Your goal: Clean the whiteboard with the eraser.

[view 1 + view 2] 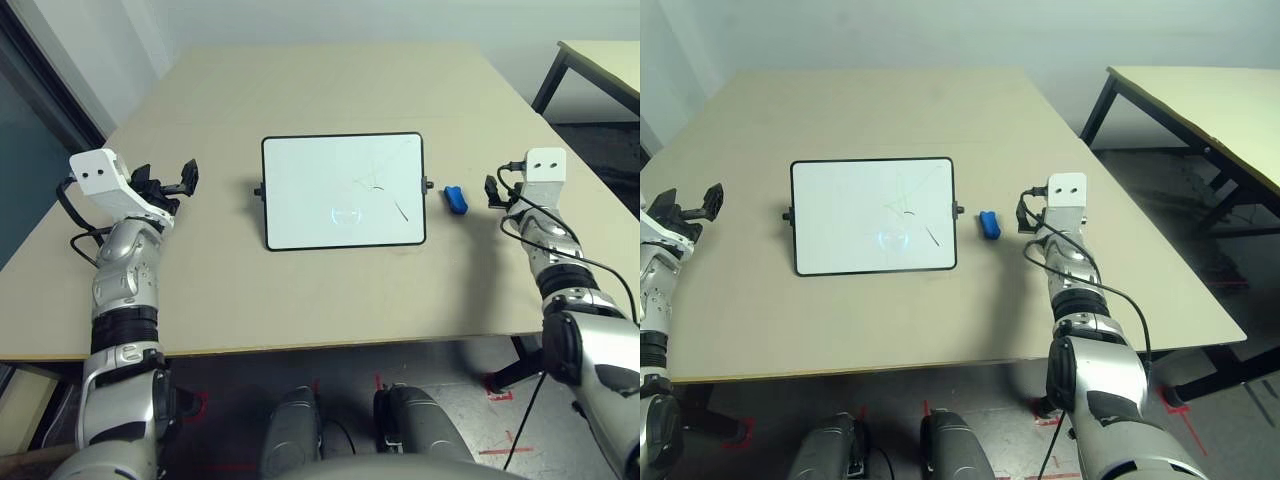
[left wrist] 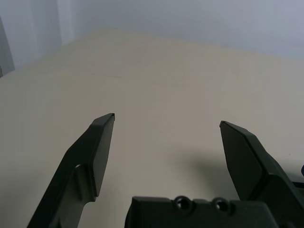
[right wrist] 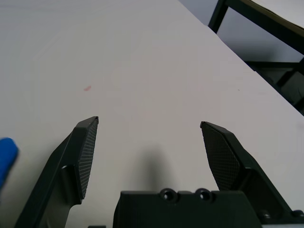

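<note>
Whiteboard (image 1: 345, 191) center frame; left gripper (image 2: 166, 117) and right gripper (image 3: 149, 120) both spread wide, holding nothing; blue eraser (image 1: 456, 200) right of center.

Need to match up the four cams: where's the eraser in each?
Left eye: blue eraser right of centre, just off the whiteboard's right-hand knob.
Right eye: slightly right of centre, again just off that knob.
Left wrist: can't make it out; only a dark sliver at the right edge, too little to identify.
Right wrist: cut off by the left edge, below mid-height.
Shared landmark: the pale tabletop, in all four.
</note>
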Robot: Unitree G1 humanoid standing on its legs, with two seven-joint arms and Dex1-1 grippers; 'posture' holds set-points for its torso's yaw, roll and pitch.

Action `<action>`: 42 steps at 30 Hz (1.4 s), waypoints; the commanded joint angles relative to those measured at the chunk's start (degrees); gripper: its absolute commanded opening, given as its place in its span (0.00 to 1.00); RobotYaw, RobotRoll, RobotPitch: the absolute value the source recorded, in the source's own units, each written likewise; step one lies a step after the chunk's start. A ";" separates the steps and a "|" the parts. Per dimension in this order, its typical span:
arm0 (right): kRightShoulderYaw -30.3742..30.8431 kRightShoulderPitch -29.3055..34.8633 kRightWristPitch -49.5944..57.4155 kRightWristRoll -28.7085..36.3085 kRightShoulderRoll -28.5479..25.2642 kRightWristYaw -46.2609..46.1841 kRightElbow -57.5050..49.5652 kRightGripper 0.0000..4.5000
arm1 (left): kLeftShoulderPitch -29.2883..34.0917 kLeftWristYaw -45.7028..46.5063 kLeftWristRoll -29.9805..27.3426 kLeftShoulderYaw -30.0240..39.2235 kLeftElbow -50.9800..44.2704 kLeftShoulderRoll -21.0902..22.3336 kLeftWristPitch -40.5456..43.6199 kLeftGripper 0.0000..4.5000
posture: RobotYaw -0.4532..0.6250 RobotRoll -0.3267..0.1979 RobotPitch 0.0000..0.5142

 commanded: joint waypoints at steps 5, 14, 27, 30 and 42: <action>-0.24 2.20 2.12 -0.13 -1.12 -1.60 -0.44 1.00 | -0.37 -0.28 0.65 -0.97 0.87 -0.56 0.32 1.00 | 0.41 0.62 0.17; 1.91 2.69 23.60 3.97 1.64 5.32 -22.52 1.00 | -8.39 -9.77 0.24 -4.80 2.00 4.17 4.34 1.00 | 0.37 0.62 0.09; 8.17 7.33 40.83 3.30 4.80 8.49 -38.51 1.00 | -14.13 -27.85 0.02 -17.55 -6.60 5.31 17.32 1.00 | 0.38 0.62 0.07; 9.21 7.57 41.23 2.91 5.02 8.99 -37.67 1.00 | -14.16 -28.28 0.11 -18.88 -8.07 3.76 19.01 1.00 | 0.39 0.62 0.08; 9.15 6.55 38.01 1.78 6.36 8.94 -29.21 0.88 | -14.02 -28.55 0.51 -20.78 -11.79 1.25 21.77 1.00 | 0.41 0.62 0.08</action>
